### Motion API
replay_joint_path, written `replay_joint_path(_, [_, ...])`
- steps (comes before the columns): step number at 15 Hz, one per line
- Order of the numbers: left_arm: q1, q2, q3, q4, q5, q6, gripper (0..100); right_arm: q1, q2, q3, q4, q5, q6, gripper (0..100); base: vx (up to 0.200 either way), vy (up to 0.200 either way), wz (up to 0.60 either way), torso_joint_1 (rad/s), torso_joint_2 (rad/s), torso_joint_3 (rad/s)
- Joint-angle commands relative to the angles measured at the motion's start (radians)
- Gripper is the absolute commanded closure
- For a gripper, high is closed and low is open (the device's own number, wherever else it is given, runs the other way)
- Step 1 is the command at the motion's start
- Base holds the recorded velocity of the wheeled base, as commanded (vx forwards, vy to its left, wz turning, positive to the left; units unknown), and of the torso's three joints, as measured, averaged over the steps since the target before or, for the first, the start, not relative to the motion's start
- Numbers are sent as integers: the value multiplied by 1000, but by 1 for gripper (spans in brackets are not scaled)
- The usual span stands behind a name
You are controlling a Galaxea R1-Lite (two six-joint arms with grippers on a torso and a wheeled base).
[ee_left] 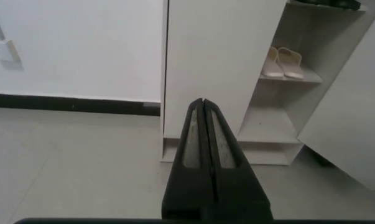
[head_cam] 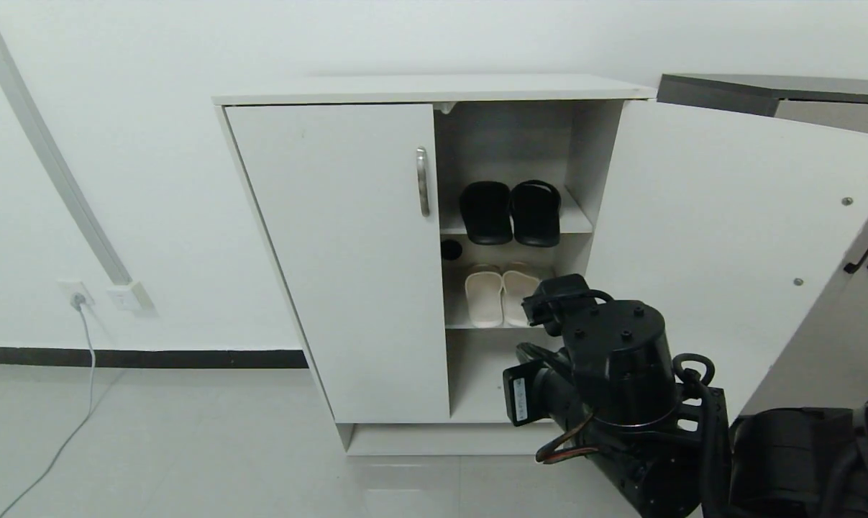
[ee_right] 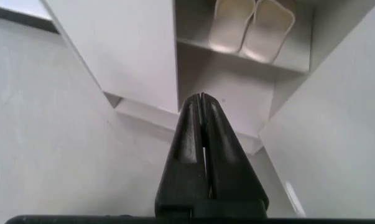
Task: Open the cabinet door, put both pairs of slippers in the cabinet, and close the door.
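You will find the cabinet [head_cam: 434,88] with its right door [head_cam: 721,237] swung wide and its left door [head_cam: 340,259] shut. Black slippers [head_cam: 509,212] sit on the upper shelf, white slippers [head_cam: 502,296] on the middle shelf (each pair side by side). Your right hand [ee_right: 201,98], fingers pressed together and empty, hangs just outside the opening; the white pair lies farther in, untouched. Your left hand [ee_left: 203,102], likewise closed on nothing, faces the left door's base.

White cabinet [head_cam: 434,88], right door [head_cam: 728,237] open, black slippers [head_cam: 509,212] on upper shelf, cream slippers [head_cam: 498,295] below, perhaps a dark knob [head_cam: 451,250] between
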Motion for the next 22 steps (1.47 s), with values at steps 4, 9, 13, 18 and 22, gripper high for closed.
replay_joint_path(4, [1, 1, 0, 0, 1, 0, 100, -10, 1, 23, -15, 2, -22, 100, 0, 0, 0, 0, 0, 0])
replay_joint_path(9, [1, 1, 0, 0, 1, 0, 100, -10, 3, 26, -19, 2, -22, 100, 0, 0, 0, 0, 0, 0])
replay_joint_path(13, [1, 1, 0, 0, 1, -2, 100, -10, 4, 27, -19, 2, -24, 100, 0, 0, 0, 0, 0, 0])
replay_joint_path(18, [1, 1, 0, 0, 1, -2, 100, -10, 4, 30, -17, 5, -25, 100, 0, 0, 0, 0, 0, 0])
replay_joint_path(22, [1, 1, 0, 0, 1, 0, 100, -10, 4, 30, -19, 5, -24, 100, 0, 0, 0, 13, -187, -304])
